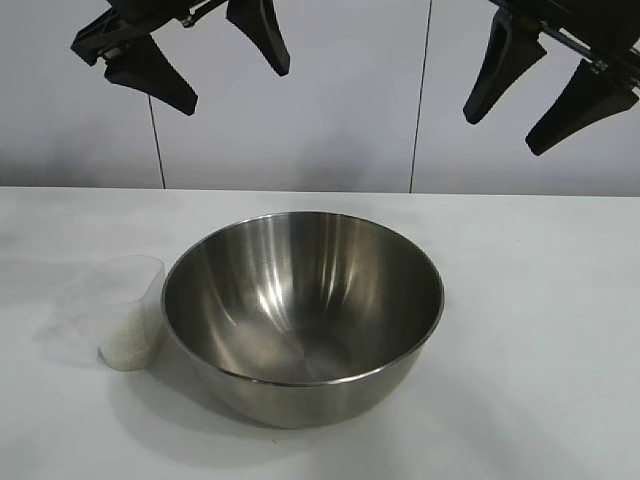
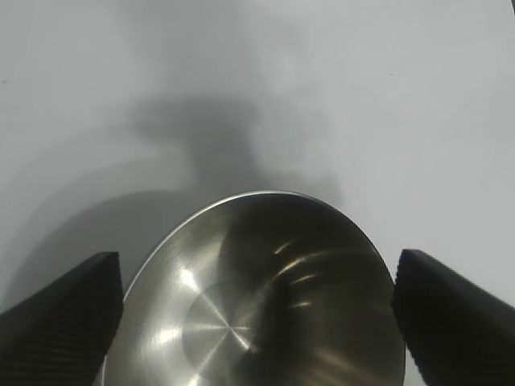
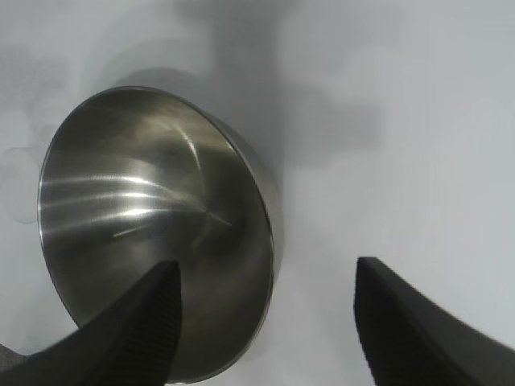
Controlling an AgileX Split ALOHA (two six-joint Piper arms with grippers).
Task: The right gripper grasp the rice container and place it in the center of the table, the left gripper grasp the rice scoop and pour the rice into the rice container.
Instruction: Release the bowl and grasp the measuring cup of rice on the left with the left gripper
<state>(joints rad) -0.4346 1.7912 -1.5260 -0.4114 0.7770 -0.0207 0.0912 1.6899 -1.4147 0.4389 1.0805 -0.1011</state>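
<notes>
We see the rice container (image 1: 303, 315) sitting mid-table (image 1: 540, 330), empty, with the rice scoop (image 1: 133, 312) upright just beside it at 9 o'clock, the rice (image 1: 130, 345) pooled in its bottom. The left gripper (image 1: 195, 70) hangs high at 11 o'clock, fingers spread wide, holding nothing. The right gripper (image 1: 505, 125) hangs high at 2 o'clock, also parted and empty.
</notes>
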